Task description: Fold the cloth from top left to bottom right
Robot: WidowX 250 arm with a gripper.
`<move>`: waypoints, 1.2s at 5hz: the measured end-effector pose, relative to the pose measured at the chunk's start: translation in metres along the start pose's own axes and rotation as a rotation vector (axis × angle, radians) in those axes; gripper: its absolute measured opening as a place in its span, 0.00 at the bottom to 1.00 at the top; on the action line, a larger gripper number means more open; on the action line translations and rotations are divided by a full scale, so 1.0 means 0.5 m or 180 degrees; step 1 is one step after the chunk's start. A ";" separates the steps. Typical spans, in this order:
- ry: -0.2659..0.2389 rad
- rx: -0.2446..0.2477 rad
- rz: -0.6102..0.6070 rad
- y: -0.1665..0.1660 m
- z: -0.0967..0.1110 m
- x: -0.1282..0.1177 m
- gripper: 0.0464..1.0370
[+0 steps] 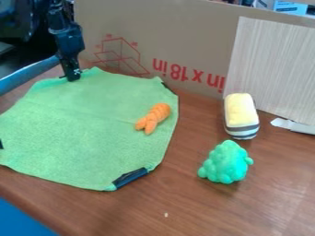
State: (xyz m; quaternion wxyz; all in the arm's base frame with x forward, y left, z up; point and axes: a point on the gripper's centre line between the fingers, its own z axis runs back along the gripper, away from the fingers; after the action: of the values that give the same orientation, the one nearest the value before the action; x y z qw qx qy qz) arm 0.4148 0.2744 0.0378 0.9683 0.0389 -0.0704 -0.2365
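Can see the claw down at the upper edge of the green cloth, but cannot tell whether clenched or released. Can find the cloth spread mostly flat on the left of the table, with an orange carrot on its right part. Can spot, farther right, a yellow-topped block and a bumpy green toy.

At the black gripper, the cloth is showing green; farther from it, the carrot is showing orange, the block yellow with grey-and-white stripes.
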 end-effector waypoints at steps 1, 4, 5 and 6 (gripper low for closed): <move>-0.0101 -0.0082 -0.0071 -0.024 0.010 0.002 0.03; -0.0691 0.0459 -0.1076 -0.259 0.190 0.044 0.02; -0.0681 0.0565 -0.1392 -0.353 0.197 0.033 0.02; -0.0692 0.0531 -0.1522 -0.415 0.186 0.010 0.02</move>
State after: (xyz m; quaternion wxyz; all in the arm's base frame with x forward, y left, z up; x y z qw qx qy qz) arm 0.3107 0.0845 0.1075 0.8652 0.1084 -0.1819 -0.4545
